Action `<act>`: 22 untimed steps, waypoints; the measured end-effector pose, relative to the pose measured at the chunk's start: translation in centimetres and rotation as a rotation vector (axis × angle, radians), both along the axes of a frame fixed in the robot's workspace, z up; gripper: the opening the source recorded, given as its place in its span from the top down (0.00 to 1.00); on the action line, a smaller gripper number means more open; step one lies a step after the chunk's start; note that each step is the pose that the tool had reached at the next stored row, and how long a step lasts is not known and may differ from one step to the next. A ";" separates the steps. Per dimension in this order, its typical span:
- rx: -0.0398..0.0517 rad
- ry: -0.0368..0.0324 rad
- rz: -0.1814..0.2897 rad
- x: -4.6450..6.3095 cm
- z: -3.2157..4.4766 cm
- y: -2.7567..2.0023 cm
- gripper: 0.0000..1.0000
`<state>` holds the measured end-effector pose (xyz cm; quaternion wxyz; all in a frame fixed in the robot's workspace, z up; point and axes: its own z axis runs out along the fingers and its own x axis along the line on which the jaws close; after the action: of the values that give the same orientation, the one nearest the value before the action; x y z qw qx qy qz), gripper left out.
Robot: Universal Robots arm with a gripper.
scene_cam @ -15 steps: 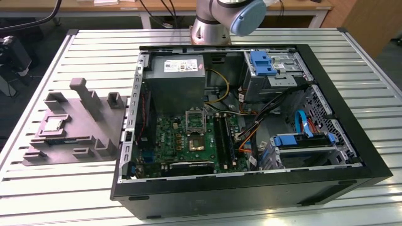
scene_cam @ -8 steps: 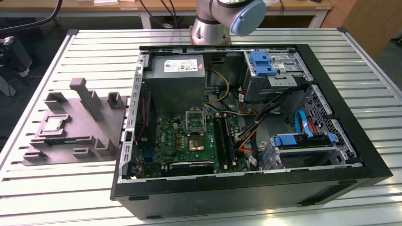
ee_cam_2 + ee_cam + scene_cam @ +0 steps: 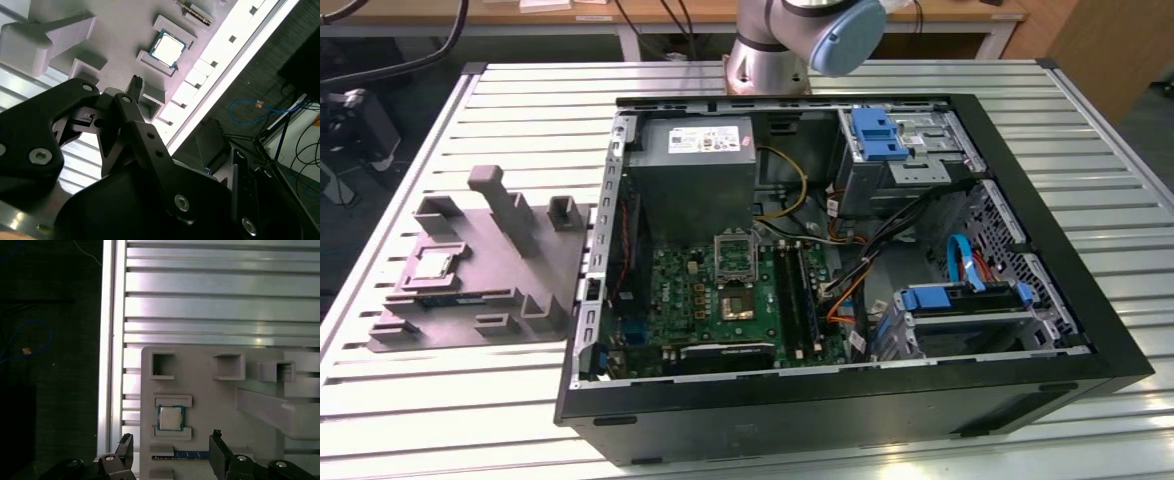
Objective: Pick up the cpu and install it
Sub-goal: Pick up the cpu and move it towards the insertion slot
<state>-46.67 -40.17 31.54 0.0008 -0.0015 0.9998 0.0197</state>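
One cpu [image 3: 170, 418] lies flat in a pocket of the grey tray [image 3: 205, 400] on the slatted counter [image 3: 210, 310]. Gripper [image 3: 171, 436] hangs above it, not touching. Fingers [image 3: 126, 450] part open, empty.

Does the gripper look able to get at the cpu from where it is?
Probably yes: the cpu lies uncovered in the tray, and the open gripper faces it with nothing between.
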 end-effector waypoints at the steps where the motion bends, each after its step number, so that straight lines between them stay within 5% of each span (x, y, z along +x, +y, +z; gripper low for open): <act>1: 0.0000 -0.0001 0.000 0.0 -0.13 0.00 0.29; 7: 0.0002 0.0000 0.042 0.0 -0.74 0.00 0.29; 22: 0.0001 -0.0001 0.043 0.0 -1.03 -0.01 0.29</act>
<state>-46.66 -40.18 30.51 0.0004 -0.0231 0.9995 0.0198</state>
